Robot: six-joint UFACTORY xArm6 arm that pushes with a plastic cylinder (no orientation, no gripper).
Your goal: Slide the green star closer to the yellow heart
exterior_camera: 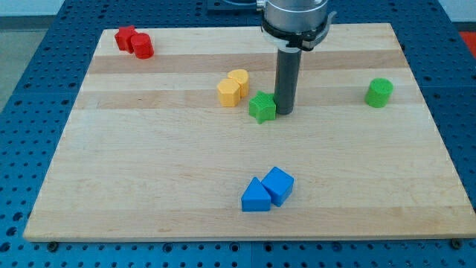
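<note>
The green star (pixel 261 107) lies on the wooden board near the middle top, just right of and slightly below the two yellow blocks. The yellow heart (pixel 239 80) touches a yellow hexagon (pixel 229 93) at its lower left. A small gap separates the star from the yellow pair. My tip (pixel 284 112) stands against the star's right side, the dark rod rising from it.
A green cylinder (pixel 379 92) stands alone at the view's right. A red star (pixel 126 37) and red cylinder (pixel 142 46) sit at the top left. A blue triangle (pixel 256 196) and blue cube (pixel 278 184) sit at the bottom middle. The board's edge (pixel 245 233) runs along the bottom.
</note>
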